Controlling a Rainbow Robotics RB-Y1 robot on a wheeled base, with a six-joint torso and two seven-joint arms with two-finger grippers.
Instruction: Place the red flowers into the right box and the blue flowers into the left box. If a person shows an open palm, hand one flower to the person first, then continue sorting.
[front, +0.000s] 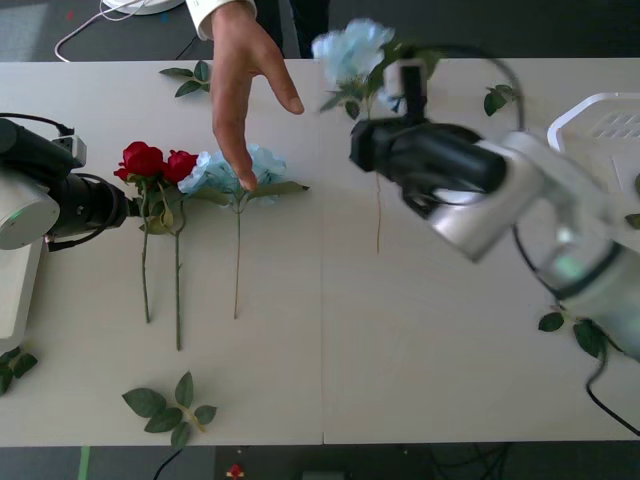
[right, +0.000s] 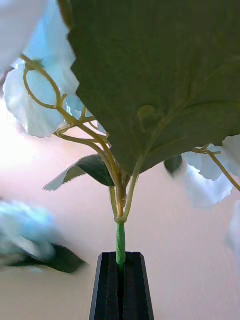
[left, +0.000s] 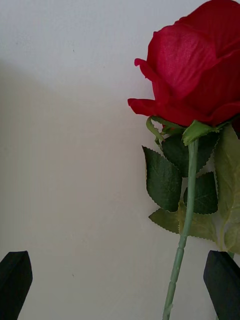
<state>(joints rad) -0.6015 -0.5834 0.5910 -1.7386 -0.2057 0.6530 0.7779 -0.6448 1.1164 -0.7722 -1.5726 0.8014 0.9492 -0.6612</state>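
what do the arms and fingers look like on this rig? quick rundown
Both arms are silver-grey shells with black wrist sections and a green light on the casing. The right gripper and left gripper have black ribbed fingers. Black cables loop along each arm. The person's hand comes out of a white cuff.

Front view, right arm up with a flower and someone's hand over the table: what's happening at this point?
The right gripper is shut on a blue flower, holding it raised near a person's hand that reaches over the table. The left gripper is open beside the two red flowers, which lie next to another blue flower. A white box sits at the right edge.
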